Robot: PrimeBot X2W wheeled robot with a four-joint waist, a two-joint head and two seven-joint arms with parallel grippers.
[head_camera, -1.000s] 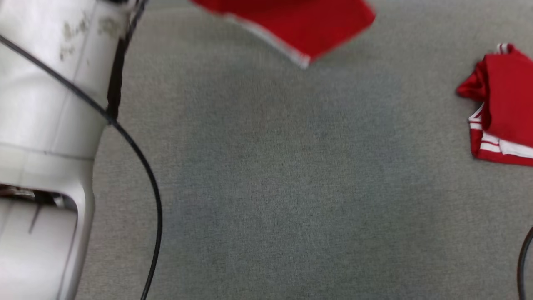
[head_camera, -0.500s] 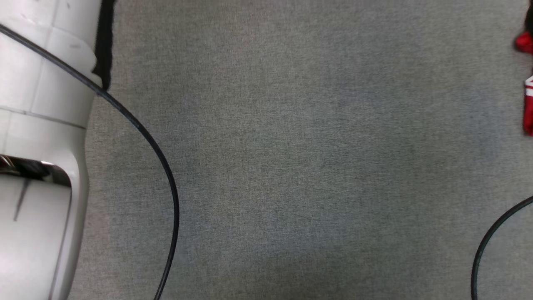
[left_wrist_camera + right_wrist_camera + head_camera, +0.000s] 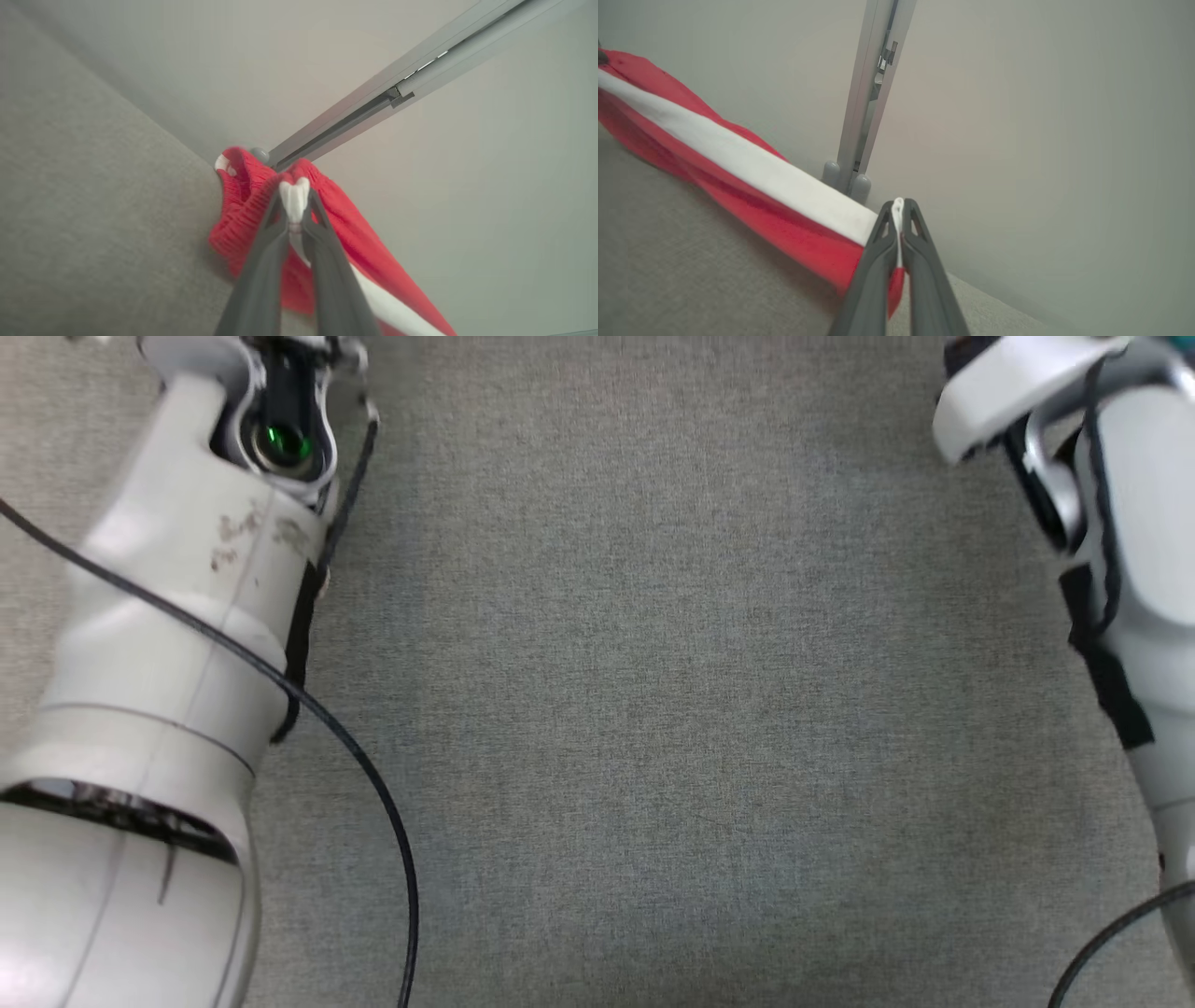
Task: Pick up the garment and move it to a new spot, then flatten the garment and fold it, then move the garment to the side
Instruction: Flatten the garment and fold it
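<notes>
The left pincer [image 3: 295, 207] is clenched on a white-edged corner of the red garment [image 3: 359, 247]. The right pincer [image 3: 898, 212] is clenched on the end of its white band. The garment stretches between them, low over the grey surface [image 3: 653, 709], near the pale wall [image 3: 490, 196] and its metal rail [image 3: 373, 105]. Whether the cloth touches the surface is unclear.

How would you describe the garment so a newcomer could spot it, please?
Start at the grey carpet by the pale wall. The left gripper and right gripper pinch the garment there: red fabric with a broad white stripe; another red garment lies folded off to the right.
</notes>
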